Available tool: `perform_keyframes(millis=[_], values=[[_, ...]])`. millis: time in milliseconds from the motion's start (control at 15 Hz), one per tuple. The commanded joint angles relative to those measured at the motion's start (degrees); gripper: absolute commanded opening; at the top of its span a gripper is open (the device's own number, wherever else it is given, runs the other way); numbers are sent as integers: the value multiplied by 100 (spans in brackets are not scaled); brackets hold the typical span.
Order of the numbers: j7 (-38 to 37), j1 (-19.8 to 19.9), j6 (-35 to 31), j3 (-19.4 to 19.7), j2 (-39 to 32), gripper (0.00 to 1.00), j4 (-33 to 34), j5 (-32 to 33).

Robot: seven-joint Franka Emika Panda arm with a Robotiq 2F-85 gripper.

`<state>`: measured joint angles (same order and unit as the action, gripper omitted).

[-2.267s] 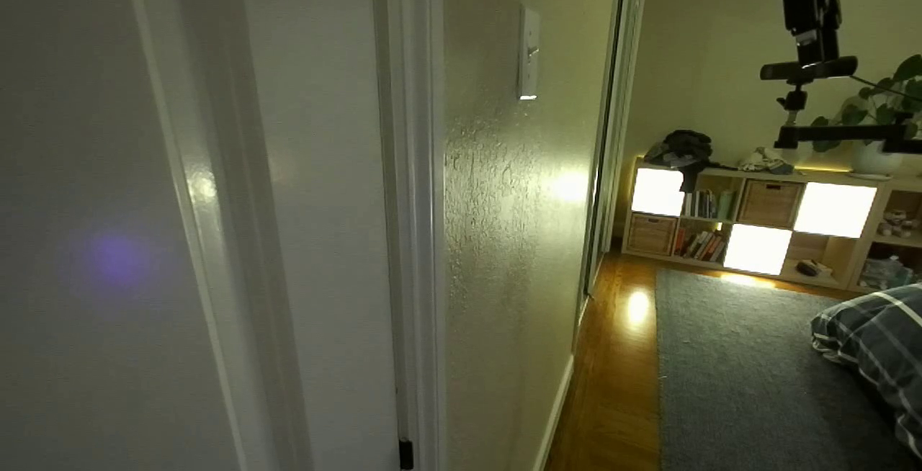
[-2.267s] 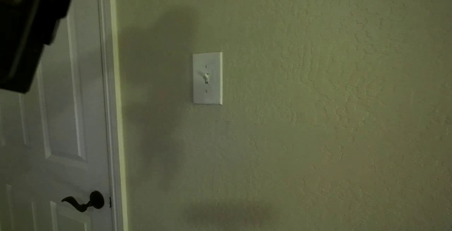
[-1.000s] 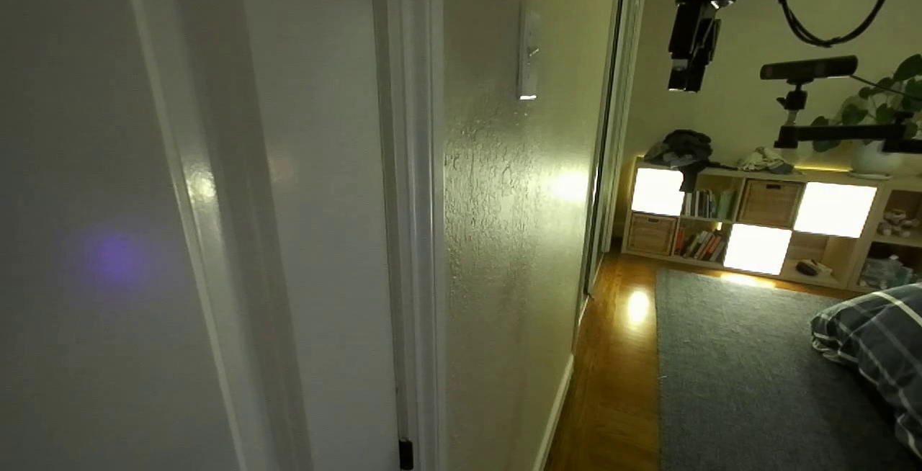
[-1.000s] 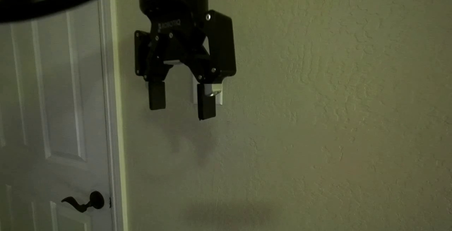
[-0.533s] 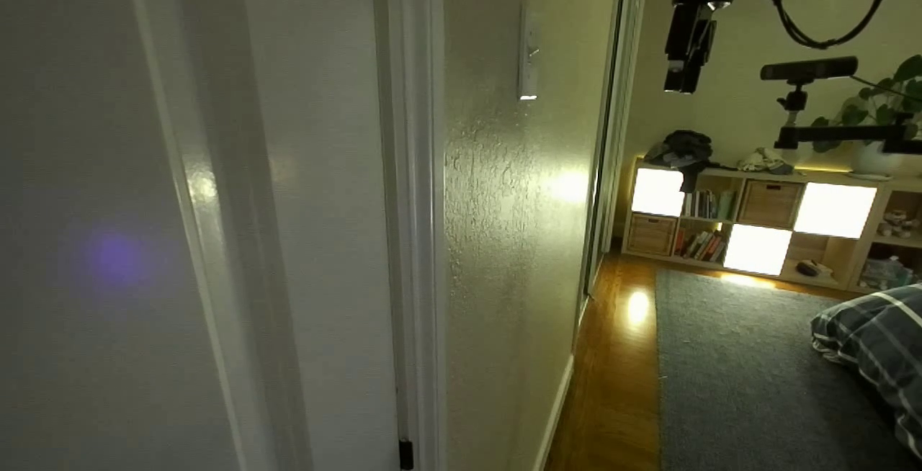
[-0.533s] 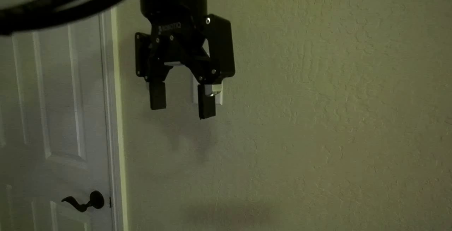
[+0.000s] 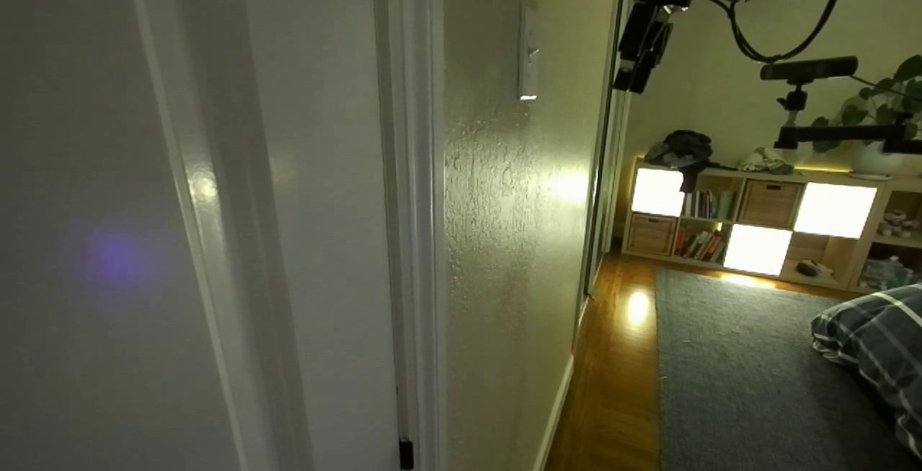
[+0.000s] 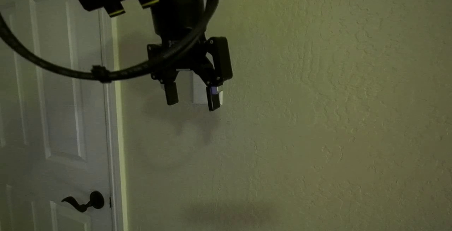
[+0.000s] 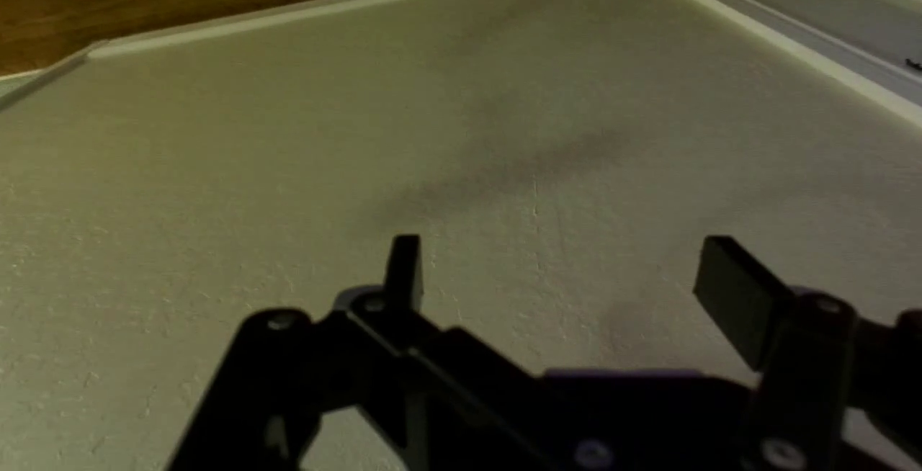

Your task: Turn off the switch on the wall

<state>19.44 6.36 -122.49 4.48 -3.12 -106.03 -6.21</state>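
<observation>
The switch is a small white upright plate on the pale cream wall, seen nearly edge-on in an exterior view. Its small toggle appears to point up there. In an exterior view the plate is mostly hidden behind my black gripper, and its toggle cannot be seen. My gripper hangs fingers down, tilted with its tips toward the wall, apart from the switch. The fingers are spread with nothing between them. In the wrist view the open fingers stand before bare wall; the switch is out of view.
A white door with a dark handle stands beside the wall. White frame trim runs near the switch. A camera on a stand, a shelf and a bed lie farther back. A cable loops from my arm.
The gripper came into place in front of the switch plate. In the last half second it moved closer to the wall and tilted its fingertips more toward it. The fingers stay open.
</observation>
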Motion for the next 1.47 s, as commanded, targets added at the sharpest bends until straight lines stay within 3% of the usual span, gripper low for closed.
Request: perform_keyframes(millis=[0,133,667,733,933,1133,1400], values=[[303,-30,-368,-37,-88,71,108,-221],[365,-39,-496,-69,-115,62,198,-189],[472,-95,-937,-202,-182,10,617,-230],[486,-103,-977,-227,-190,11,657,-268],[563,-152,-1049,-296,-239,2,797,-392],[694,-178,-1055,-375,-333,7,947,-495],[816,-184,-1027,-457,-429,7,1097,-611]])
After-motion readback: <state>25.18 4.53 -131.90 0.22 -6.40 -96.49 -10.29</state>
